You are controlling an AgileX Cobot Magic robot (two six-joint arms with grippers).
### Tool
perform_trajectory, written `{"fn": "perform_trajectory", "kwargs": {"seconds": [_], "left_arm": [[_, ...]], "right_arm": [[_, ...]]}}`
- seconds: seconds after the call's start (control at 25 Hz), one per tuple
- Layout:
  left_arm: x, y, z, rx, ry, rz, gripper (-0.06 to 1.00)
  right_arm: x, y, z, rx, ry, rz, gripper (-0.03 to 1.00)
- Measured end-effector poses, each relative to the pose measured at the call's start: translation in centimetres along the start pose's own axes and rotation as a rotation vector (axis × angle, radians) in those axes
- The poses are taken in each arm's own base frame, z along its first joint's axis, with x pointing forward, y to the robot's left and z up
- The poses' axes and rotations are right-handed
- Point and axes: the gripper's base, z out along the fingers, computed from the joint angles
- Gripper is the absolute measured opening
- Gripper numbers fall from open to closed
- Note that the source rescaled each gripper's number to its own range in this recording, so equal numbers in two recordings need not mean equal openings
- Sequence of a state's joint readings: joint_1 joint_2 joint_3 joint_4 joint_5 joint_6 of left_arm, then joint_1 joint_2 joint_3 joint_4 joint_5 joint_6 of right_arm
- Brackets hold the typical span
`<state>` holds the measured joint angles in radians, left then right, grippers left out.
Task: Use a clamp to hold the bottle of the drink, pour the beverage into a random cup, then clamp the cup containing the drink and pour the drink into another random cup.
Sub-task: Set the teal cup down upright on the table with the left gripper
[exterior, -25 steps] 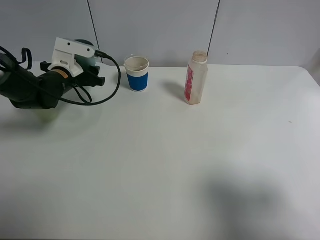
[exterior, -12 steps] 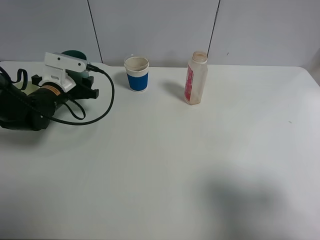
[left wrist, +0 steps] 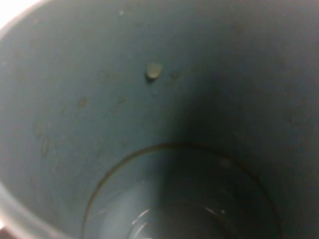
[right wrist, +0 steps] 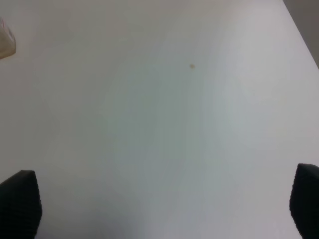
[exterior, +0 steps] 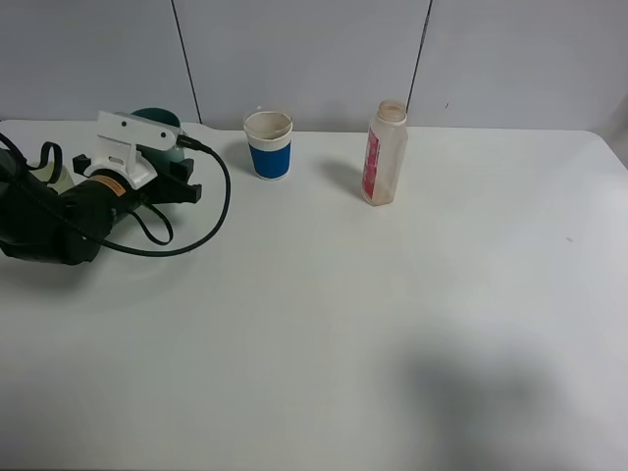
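Note:
My left gripper (exterior: 157, 147) lies at the table's left rear under its white camera mount, shut on the teal-green cup (exterior: 157, 118), whose rim peeks out behind the mount. The left wrist view looks straight down into that cup (left wrist: 75, 109), where a thin glossy film of beverage (left wrist: 174, 219) lies at the bottom. The white cup with a blue band (exterior: 268, 144) stands upright just right of the gripper. Farther right stands the clear bottle (exterior: 385, 153) with its pink-red label, untouched. My right gripper (right wrist: 163, 199) is open over bare table, and the exterior high view does not show it.
The white table (exterior: 343, 324) runs from the cups to the front edge. A black cable (exterior: 211, 221) loops off the left arm onto the table. A pale yellow-green patch (exterior: 59, 179) shows behind the left arm. A small speck (right wrist: 192, 65) marks the table under the right gripper.
The left arm has come down toward the table with the teal cup, drifting left and then slightly back right. The white cup and the bottle have not moved.

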<state>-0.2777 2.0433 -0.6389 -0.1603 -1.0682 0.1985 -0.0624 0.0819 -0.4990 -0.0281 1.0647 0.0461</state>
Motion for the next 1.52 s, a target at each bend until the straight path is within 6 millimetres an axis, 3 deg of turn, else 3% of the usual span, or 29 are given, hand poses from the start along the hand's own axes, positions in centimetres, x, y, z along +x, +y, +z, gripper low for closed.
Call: {"fn": "perform_trajectory", "kwargs": {"seconds": [0.48,0.76,1.52], "left_arm": [[-0.1,-1.9,-0.2,0.054,-0.006,0.011,0.01],[1.6,-3.1,-0.1,0.091,0.034,0.028,0.01],[1.8,-3.4,0.3,0.105,-0.014,-0.039,0.01]], "right_arm": [[0.0,0.0,0.0,0.0,0.0,0.0,1.0],[0.0,0.0,0.0,0.0,0.0,0.0,1.0],[0.0,0.0,0.0,0.0,0.0,0.0,1.0]]}}
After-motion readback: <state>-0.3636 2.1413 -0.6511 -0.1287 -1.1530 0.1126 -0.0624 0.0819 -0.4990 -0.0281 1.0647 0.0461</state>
